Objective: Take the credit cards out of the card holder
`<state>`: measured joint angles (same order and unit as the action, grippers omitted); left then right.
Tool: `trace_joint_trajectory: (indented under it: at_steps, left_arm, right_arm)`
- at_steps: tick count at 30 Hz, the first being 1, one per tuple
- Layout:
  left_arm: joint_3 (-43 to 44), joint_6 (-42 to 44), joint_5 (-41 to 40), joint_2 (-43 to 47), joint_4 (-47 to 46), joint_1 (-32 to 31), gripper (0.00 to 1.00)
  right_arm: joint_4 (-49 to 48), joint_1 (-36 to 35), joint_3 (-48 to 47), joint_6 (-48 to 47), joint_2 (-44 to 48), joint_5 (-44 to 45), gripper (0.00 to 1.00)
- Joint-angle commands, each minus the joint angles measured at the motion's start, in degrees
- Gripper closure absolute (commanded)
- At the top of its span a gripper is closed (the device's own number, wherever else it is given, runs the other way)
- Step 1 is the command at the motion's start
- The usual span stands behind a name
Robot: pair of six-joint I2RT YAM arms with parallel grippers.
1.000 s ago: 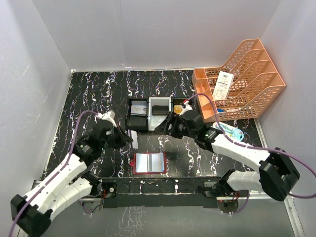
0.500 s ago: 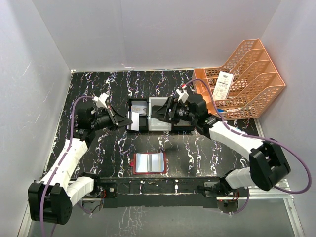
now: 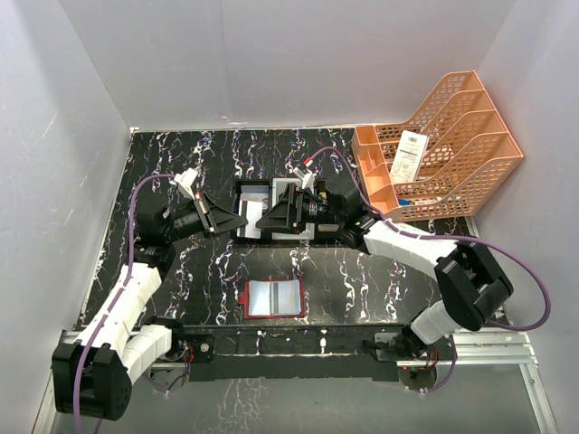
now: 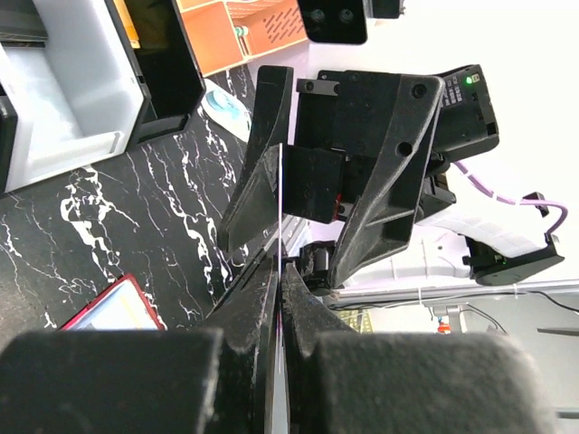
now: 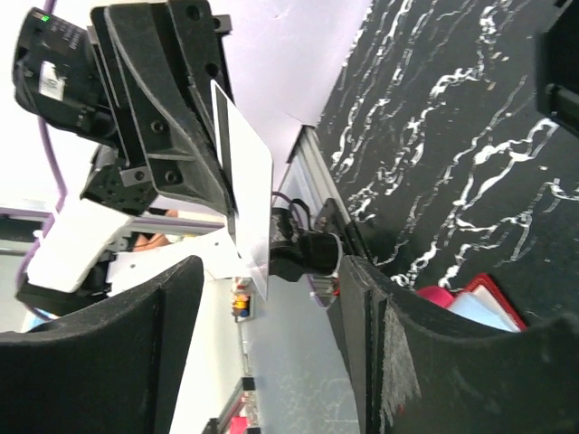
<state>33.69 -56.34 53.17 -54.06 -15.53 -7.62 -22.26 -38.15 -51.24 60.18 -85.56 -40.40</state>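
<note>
Over the front of the black-and-white three-compartment tray (image 3: 282, 186), above the desk (image 3: 181, 163), the two grippers face each other tip to tip. On the tray's left side, the left gripper (image 3: 239, 220) is clamped shut on one credit card (image 5: 244, 185). The left wrist view shows this card only as a thin bright line (image 4: 281, 203) running straight out from between the closed fingers. The right wrist view shows its pale, blank-looking face. The card's long axis runs front to back, across the line between the grippers, and its free long edge faces the right gripper (image 3: 261, 219). That gripper's fingers (image 5: 118, 362) are spread wide apart, with the card's free long edge facing the gap between them, and no contact with the card can be made out. The red card holder (image 3: 273, 298) lies opened flat on the desk on the near side of the tray, well below both grippers, with a pale blue surface showing inside it. Right of the tray stands the orange mesh file rack (image 3: 452, 136).
</note>
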Motion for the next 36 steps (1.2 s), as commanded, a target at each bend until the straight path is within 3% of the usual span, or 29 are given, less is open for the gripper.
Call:
trace_joint_trajectory:
  at_steps: [1,8,16,19,22,24,26,27,30,32,36]
  left_arm:
    - [-1.1,-3.1,3.6,1.8,-4.8,0.3,1.0]
    - [-3.1,-6.9,5.3,2.3,-9.7,0.3,1.0]
    - [-4.1,-8.5,4.7,2.5,-11.9,0.2,1.0]
    - [-4.3,-8.9,4.5,2.5,-12.5,0.3,1.0]
    - [-4.4,-9.2,4.5,2.5,-13.0,0.2,1.0]
    - [-4.1,-8.5,4.1,2.7,-11.1,0.3,0.97]
    - [-2.6,-3.9,1.8,3.5,-2.6,0.3,0.74]
    - [-1.2,-0.7,-0.4,4.3,1.0,0.2,0.58]
    - [3.1,8.7,-13.8,6.6,23.3,0.2,0.11]
    - [4.2,11.1,-23.1,7.7,32.9,0.2,0.02]
    - [3.1,9.9,-33.8,10.7,41.0,0.2,0.01]
  right_arm:
    - [-10.9,-0.5,-2.6,4.8,-1.7,-2.3,0.45]
    - [-18.1,-0.6,-2.7,9.9,-3.7,-3.7,0.71]
    - [-19.6,-1.7,-2.9,11.6,-4.3,-4.9,0.8]
    - [-20.4,-1.8,-1.9,12.5,-4.1,-4.7,0.87]
    - [-20.9,-1.8,-1.6,12.9,-4.0,-4.5,1.0]
    - [-20.1,-1.7,-1.8,12.2,-3.6,-4.0,1.0]
    - [-15.6,-1.5,-2.8,9.6,-2.9,-2.1,1.0]
    - [-12.3,-1.4,-3.7,7.8,-2.5,-1.3,1.0]
    - [1.8,-0.9,-7.8,-1.8,-1.3,3.4,1.0]
    - [12.5,-0.6,-11.4,-9.1,-0.9,9.3,1.0]
    - [28.8,-0.9,-20.8,-22.3,-3.1,22.3,1.0]
